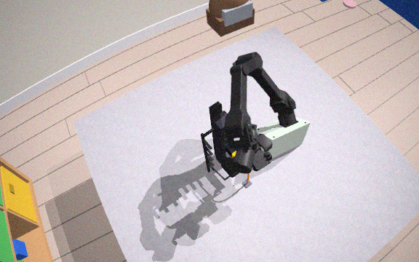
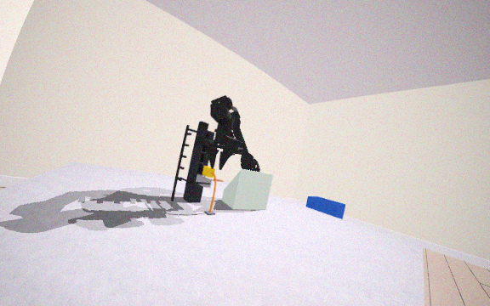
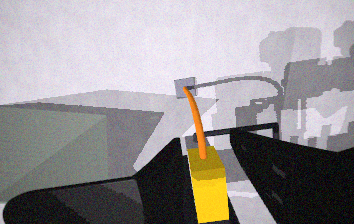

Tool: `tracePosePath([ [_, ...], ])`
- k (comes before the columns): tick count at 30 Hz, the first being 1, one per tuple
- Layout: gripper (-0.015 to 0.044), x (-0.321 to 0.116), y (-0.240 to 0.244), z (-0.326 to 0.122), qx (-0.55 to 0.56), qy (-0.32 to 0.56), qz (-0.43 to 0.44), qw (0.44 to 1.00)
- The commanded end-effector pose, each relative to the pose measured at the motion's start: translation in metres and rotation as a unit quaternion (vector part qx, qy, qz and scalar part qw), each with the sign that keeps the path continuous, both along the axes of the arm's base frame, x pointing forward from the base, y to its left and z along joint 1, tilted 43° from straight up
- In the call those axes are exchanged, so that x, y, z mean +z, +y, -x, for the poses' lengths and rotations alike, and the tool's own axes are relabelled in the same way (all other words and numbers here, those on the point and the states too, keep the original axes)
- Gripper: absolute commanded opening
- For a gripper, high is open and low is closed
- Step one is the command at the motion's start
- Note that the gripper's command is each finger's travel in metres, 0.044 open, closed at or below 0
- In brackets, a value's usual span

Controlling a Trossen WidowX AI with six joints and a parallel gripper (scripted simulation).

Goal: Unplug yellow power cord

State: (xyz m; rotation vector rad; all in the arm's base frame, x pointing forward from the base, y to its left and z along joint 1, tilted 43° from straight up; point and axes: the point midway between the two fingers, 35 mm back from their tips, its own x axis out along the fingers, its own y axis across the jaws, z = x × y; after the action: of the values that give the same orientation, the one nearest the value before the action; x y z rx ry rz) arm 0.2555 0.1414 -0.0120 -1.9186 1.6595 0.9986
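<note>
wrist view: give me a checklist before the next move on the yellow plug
1. Claw open: ok, a gap shows on one side of the yellow plug.
2. Claw off the plug: not ok, the plug sits between the fingers.
3. Plug out of the power strip: cannot tell, it sits close against the strip in the exterior view.
4. Cord unsnagged: ok, it curves freely to the grey anchor.
5. Claw away from the strip: not ok, close beside it.
</note>
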Motion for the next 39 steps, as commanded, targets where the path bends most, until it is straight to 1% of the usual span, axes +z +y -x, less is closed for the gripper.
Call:
tracePosePath([
  [1,0.0160,0.004,-0.003,-0.002,0.003,0.001,0.002,1.000],
  [21,0.0160,0.024,-0.026,-0.008,0.003,0.001,0.003,1.000],
  [35,0.0160,0.016,-0.034,-0.009,0.003,0.001,0.003,1.000],
  [39,0.0055,0.017,-0.032,-0.009,0.000,-0.001,0.001,1.000],
])
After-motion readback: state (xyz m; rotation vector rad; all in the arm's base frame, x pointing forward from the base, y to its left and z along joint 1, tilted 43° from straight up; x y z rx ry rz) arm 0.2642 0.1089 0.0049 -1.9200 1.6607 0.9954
